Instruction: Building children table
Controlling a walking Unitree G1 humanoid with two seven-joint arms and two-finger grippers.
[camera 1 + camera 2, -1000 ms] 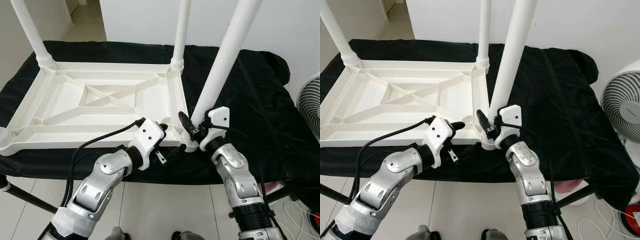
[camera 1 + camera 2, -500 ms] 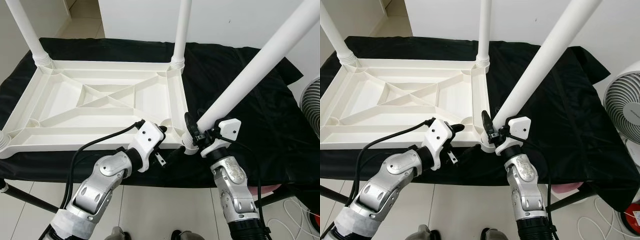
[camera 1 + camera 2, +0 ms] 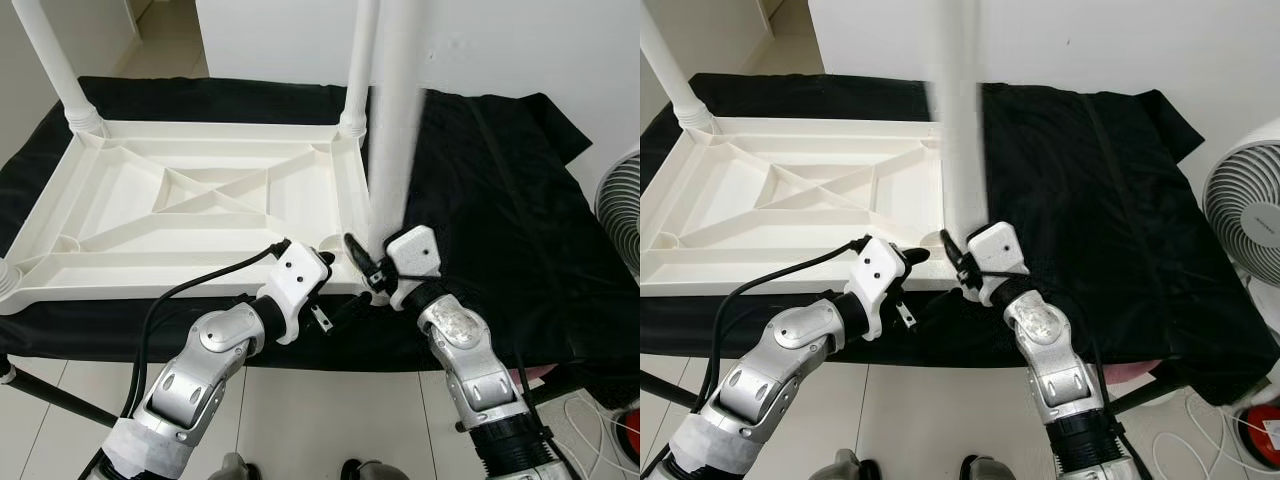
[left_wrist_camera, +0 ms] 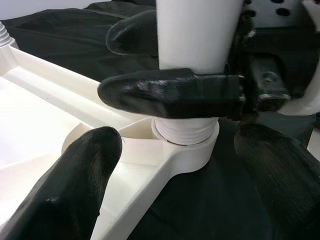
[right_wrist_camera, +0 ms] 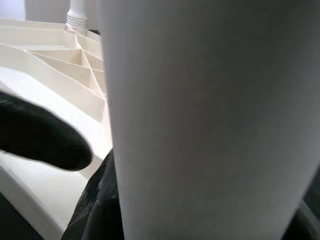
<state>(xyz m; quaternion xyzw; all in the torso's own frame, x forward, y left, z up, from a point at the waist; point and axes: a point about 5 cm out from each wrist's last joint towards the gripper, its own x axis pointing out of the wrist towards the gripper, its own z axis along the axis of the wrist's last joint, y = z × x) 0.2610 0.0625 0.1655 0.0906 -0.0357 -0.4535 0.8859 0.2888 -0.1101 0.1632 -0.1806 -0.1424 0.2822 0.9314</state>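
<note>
The white table top (image 3: pixel 150 265) lies upside down on a black-draped surface. At its near right corner a long white leg (image 3: pixel 390 130) stands upright, its threaded end sitting in the corner socket (image 4: pixel 185 145). My right gripper (image 3: pixel 368 262) is shut on the leg just above the socket; one of its fingers (image 4: pixel 170 92) crosses the leg's front. My left gripper (image 3: pixel 338 282) is open at the same corner, its fingers (image 4: pixel 80 180) spread either side of the socket without touching the leg. The leg (image 5: pixel 210 120) is very close in the right wrist view.
Two more legs stand at the far corners (image 3: pixel 55 60) (image 3: pixel 362 50), and a leg base (image 3: pixel 8 280) shows at the near left corner. A white fan (image 3: pixel 1245 215) stands at the right. Black cloth (image 3: pixel 500 200) lies bare right of the table top. Tiled floor lies below.
The held leg has swung from leaning far right to upright over the socket, and my right gripper has shifted left with it. The left gripper has stayed put.
</note>
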